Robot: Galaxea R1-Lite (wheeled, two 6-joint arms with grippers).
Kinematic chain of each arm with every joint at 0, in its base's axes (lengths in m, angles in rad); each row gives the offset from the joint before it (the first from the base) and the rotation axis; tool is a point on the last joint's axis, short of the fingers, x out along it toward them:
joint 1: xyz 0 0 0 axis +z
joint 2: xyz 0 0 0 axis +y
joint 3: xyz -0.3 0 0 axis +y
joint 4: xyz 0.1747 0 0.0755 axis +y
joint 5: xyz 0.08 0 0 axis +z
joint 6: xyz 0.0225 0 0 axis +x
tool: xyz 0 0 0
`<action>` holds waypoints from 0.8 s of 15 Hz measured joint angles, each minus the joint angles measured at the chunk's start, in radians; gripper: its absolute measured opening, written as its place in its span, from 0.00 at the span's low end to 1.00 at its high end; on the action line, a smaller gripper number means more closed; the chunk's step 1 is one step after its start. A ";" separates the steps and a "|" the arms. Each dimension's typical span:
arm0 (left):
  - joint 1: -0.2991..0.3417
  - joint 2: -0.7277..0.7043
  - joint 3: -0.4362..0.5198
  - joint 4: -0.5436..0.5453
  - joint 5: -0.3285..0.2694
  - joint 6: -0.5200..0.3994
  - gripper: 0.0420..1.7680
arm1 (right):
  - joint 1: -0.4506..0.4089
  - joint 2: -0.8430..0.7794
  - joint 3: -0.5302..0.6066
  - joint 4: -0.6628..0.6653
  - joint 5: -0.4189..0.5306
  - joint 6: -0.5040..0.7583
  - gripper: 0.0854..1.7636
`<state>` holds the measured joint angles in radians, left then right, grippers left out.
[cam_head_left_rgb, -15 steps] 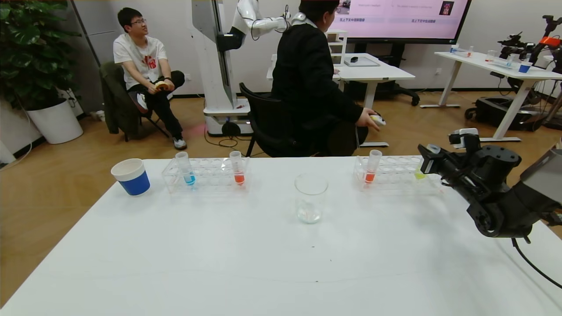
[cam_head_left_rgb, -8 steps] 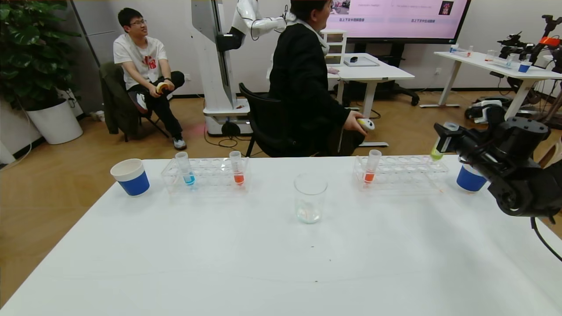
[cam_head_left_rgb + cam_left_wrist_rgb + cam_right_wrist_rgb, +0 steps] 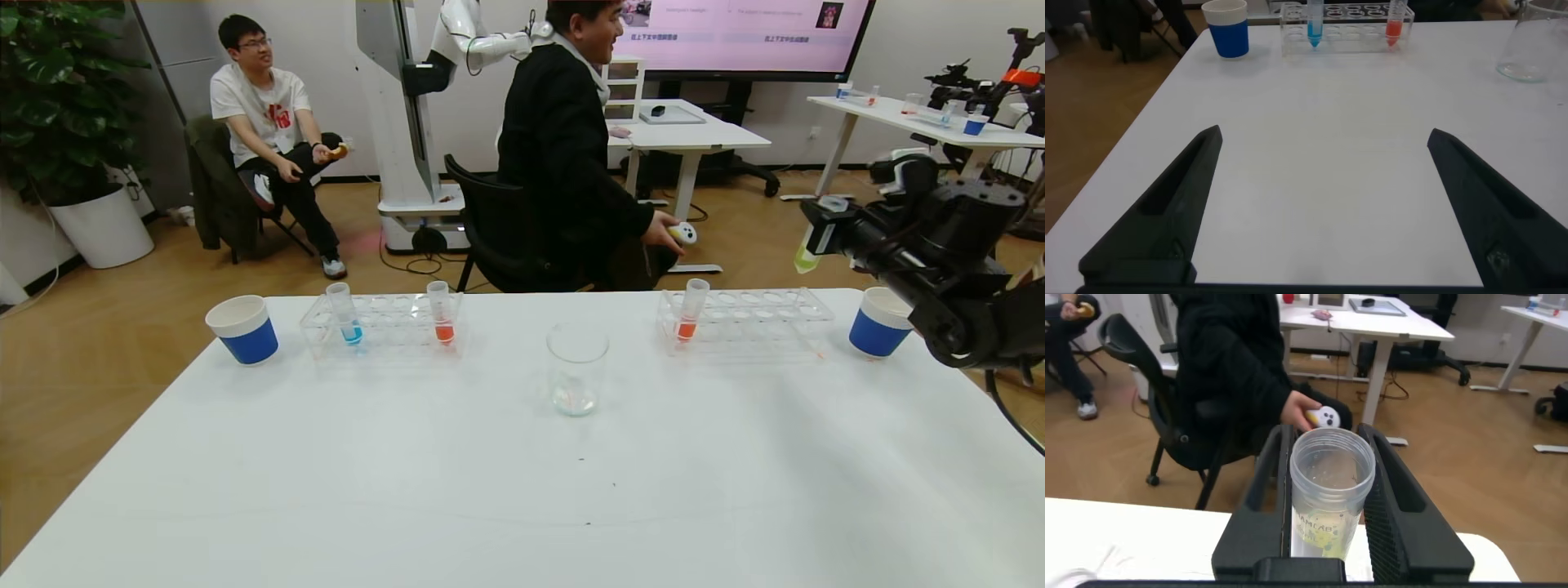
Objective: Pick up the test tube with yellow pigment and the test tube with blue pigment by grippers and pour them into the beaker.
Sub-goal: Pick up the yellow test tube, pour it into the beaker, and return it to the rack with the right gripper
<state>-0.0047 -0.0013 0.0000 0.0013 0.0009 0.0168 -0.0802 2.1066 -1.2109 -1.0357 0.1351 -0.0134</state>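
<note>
Your yellow tube [image 3: 807, 255] hangs tilted above the rack (gripper-clamped); blue tube [image 3: 344, 314] upright, racked; beaker [image 3: 577, 368] mid-table.

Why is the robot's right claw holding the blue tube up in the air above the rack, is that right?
Not quite: the right gripper holds the test tube with yellow pigment, as the head view shows. The test tube with blue pigment stands in its rack.

I am counting four test tubes: the test tube with blue pigment [image 3: 350, 314], the test tube with yellow pigment [image 3: 808, 249] at upper right, and two orange-tipped tubes [image 3: 442, 314] [image 3: 692, 310]. I am seeing two clear racks [image 3: 384, 327] [image 3: 747, 320], two blue paper cups [image 3: 242, 329] [image 3: 878, 322], one beaker [image 3: 577, 369], and two people [image 3: 265, 114] [image 3: 571, 155].
</note>
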 joint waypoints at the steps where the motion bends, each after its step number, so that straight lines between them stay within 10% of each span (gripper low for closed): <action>1: 0.000 0.000 0.000 0.000 0.000 0.000 0.99 | 0.029 -0.007 -0.014 0.017 0.007 0.000 0.25; 12: 0.000 0.000 0.000 0.000 0.000 0.000 0.99 | 0.452 0.048 -0.005 -0.210 0.175 -0.407 0.25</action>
<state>-0.0047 -0.0013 0.0000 0.0017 0.0013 0.0168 0.3717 2.1547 -1.2155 -1.2453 0.3098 -0.4209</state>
